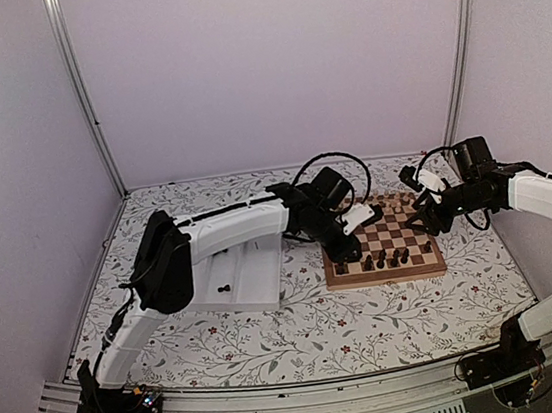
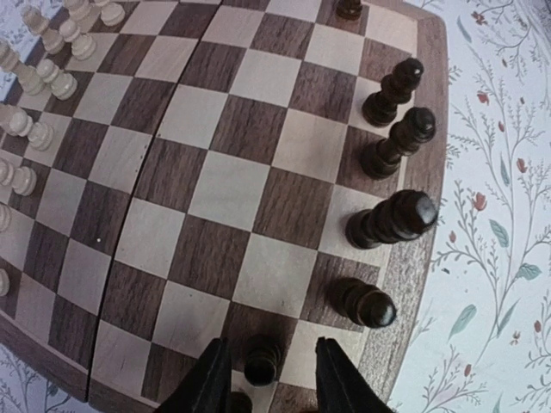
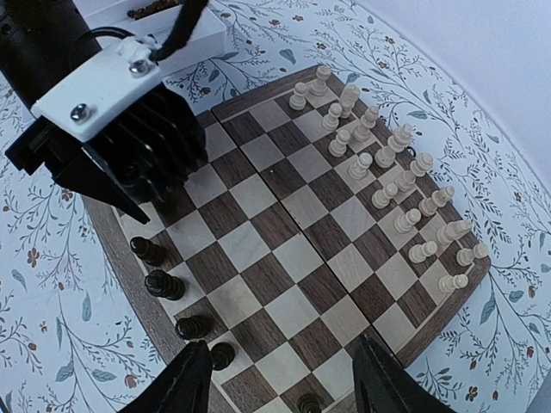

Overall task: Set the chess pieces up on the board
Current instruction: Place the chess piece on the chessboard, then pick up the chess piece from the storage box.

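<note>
The wooden board lies right of centre. In the left wrist view my left gripper stands open around a small black pawn that rests on the board near its edge; a gap shows on each side of the pawn. Several more black chess pieces stand in a row along that edge. My right gripper hovers open over the board's other end, nothing between its fingers. Black pieces line the right edge in the left wrist view.
Pale wooden pieces fill two rows at the board's far side. A white tray left of the board holds a few dark pieces. The left arm's wrist hangs over the board's corner. Floral cloth covers the table.
</note>
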Available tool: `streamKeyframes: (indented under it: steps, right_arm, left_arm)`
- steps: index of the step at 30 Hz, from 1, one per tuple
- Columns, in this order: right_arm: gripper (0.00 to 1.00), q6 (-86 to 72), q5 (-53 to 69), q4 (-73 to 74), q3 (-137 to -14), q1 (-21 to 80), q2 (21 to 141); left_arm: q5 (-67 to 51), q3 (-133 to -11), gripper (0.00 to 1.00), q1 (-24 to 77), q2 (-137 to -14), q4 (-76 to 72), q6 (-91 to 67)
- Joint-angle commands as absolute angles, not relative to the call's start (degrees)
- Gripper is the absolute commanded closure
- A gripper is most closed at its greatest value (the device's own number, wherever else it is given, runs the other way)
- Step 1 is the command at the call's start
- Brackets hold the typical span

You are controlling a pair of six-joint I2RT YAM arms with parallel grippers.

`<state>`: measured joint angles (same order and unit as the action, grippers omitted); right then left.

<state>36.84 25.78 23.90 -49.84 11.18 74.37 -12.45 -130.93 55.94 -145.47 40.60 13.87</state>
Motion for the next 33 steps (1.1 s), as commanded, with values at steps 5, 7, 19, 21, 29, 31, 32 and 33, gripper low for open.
streamKeyframes:
  steps: [5, 7, 19, 21, 29, 31, 32, 33]
  right_arm:
    - [0.41, 36.2, 22.6, 22.4, -51.4, 11.0, 73.2]
    - [0.41, 36.1, 19.5, 22.1, -52.8, 11.0, 72.7]
    - [0.08, 28.7, 19.3, 19.3, -57.6, 7.9, 76.9]
    - [0.18, 30.0, 25.2, 19.3, -56.6, 7.9, 76.4]
    - [0.32, 33.4, 32.3, 21.1, -54.0, 8.0, 75.7]
    - [0.33, 33.8, 32.9, 21.2, -53.6, 8.0, 75.5]
    - [0.33, 33.9, 33.2, 21.2, -53.5, 7.9, 75.4]
    - [0.34, 34.0, 33.6, 21.2, -53.4, 7.9, 75.3]
  left_arm:
    - [-0.9, -115.3, 0.60, 57.0, -122.8, 31.9, 12.5]
    - [4.1, -109.6, 0.59, 55.8, -117.6, 32.6, 10.2]
    - [2.5, -74.2, 0.65, 45.9, -96.0, 41.6, 7.7]
    - [1.8, -70.9, 0.64, 45.1, -95.5, 41.1, 7.6]
    - [-1.0, -64.1, 0.62, 40.9, -95.3, 36.5, 8.3]
    - [-1.6, -63.5, 0.62, 39.9, -95.8, 35.5, 8.8]
    - [-1.9, -63.3, 0.62, 39.3, -96.3, 35.2, 9.1]
    - [-2.1, -63.2, 0.62, 38.6, -96.8, 35.2, 9.4]
